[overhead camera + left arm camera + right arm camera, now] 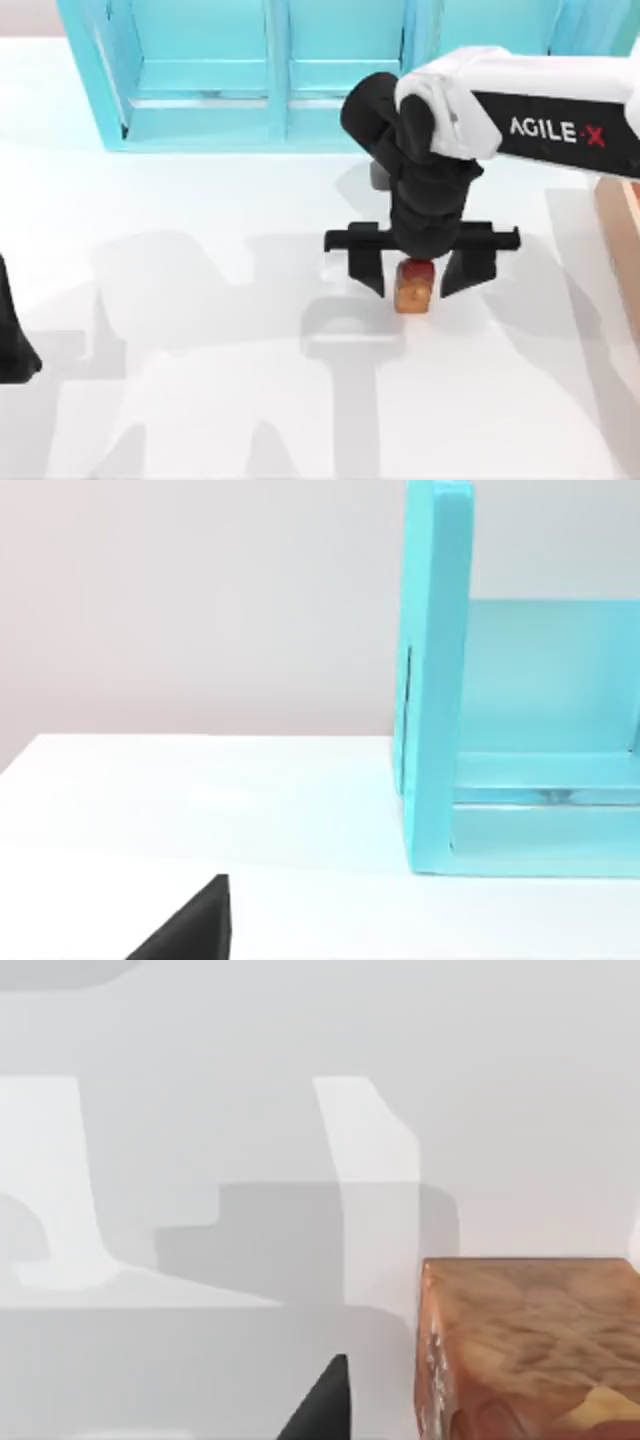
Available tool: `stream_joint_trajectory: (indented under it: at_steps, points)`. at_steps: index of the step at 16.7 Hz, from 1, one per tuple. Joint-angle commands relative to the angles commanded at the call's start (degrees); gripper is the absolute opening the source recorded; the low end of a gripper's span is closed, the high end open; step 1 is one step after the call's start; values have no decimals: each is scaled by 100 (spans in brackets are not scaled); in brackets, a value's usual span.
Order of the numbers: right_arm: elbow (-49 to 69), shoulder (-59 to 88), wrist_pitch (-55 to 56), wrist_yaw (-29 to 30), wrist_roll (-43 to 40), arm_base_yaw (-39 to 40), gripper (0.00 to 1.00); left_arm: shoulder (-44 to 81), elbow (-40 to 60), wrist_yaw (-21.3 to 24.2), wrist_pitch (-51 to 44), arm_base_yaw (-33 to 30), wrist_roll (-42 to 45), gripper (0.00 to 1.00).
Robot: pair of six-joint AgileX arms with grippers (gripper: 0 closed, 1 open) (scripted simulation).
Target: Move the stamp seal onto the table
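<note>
The right gripper's wrist covers part of the stamp seal's red top, the picture edges cut off the left arm and the turquoise shelf unit, and whether seal and fingers touch is unclear.

A rendered simulation workspace: a plain white table, a turquoise shelf unit, flat featureless walls and computer-drawn shadows.

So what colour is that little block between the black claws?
Mottled orange-amber with a red top; the stamp seal shows best in the top view.
</note>
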Motion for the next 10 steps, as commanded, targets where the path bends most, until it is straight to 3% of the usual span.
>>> stream_joint_trajectory:
  at_steps: [2,10]
  points:
    - [0,0,0,0,0,0,100,0,0,0,0,0,0,100]
    - [1,-3,-1,0,0,-12,100,0,0,0,0,0,0,100]
